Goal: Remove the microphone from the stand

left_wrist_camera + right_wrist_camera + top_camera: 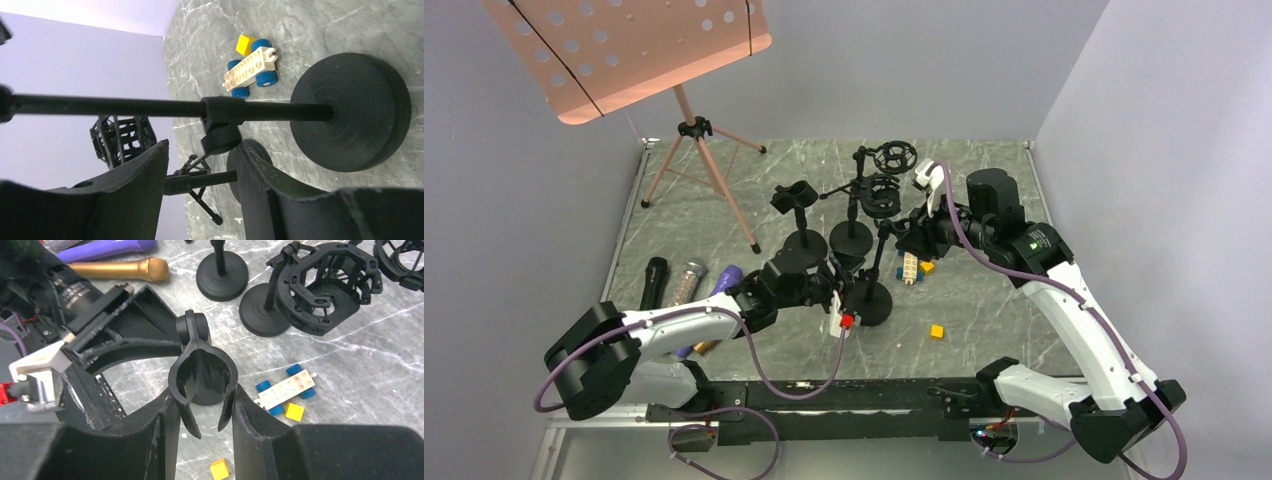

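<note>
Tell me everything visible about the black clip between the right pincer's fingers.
The microphone clip is matte black and plastic-looking: a C-shaped cradle with two tapering prongs, pivoting on a round knuckle. It holds no microphone. It sits between the fingers of the right pincer, which flank its prongs closely; whether they actually touch it is unclear.

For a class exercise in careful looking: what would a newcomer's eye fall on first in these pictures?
The big pink music stand, full of holes, towers over the table's far left corner. At the centre a cluster of black microphone stands sits between the two arms, and the right gripper is shut on an empty mic clip. Loose microphones lie on the left, near the left arm.
</note>
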Available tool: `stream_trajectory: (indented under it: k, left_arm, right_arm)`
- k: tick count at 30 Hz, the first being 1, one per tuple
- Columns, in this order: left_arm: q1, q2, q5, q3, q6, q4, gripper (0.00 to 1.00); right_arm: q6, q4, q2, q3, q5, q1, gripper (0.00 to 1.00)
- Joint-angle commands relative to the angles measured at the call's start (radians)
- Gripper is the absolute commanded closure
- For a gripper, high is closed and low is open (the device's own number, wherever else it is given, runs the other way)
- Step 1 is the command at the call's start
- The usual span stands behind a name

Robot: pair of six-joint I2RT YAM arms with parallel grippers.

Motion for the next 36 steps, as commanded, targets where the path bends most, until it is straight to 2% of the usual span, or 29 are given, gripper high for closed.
stream_trajectory:
  k: [1, 7, 12, 13, 18, 23, 29, 33, 36]
  left_arm:
    - [-0.018, 0.038, 0.064, 0.001, 0.126, 0.06, 0.45]
    - [-0.039, 0.058, 0.047, 0.003, 0.133, 0.077, 0.48]
    - [-0.075, 0.081, -0.069, 0.007, 0.057, 0.104, 0.56]
    - [-0.082, 0.086, -0.095, 0.018, 0.04, 0.092, 0.6]
    - [-0.1, 0.083, -0.18, 0.051, -0.086, 0.003, 0.74]
    - [-0.093, 0.026, -0.2, 0.101, -0.33, -0.116, 0.85]
    - [-0.029, -0.041, 0.006, 0.147, -0.742, -0.267, 1.0]
    - [0.043, -0.044, 0.202, 0.144, -0.989, -0.282, 1.0]
    - [0.078, -0.026, 0.324, 0.148, -1.095, -0.29, 1.0]
  right_arm:
    - [0.102, -0.028, 0.024, 0.017, -0.126, 0.005, 0.99]
    - [0.113, -0.019, 0.025, 0.006, -0.142, 0.002, 0.99]
    - [0.126, -0.01, 0.026, 0.005, -0.151, 0.002, 0.99]
    - [0.128, -0.009, 0.024, 0.004, -0.154, 0.002, 0.99]
    - [0.116, -0.02, 0.001, -0.019, -0.157, 0.002, 1.0]
    - [0.052, -0.055, -0.045, -0.028, -0.131, 0.002, 1.0]
    - [0.005, -0.085, -0.075, -0.035, -0.1, 0.003, 1.0]
    - [-0.001, -0.087, -0.082, -0.037, -0.09, 0.003, 1.0]
    - [-0.005, -0.078, -0.081, -0.037, -0.09, 0.002, 1.0]
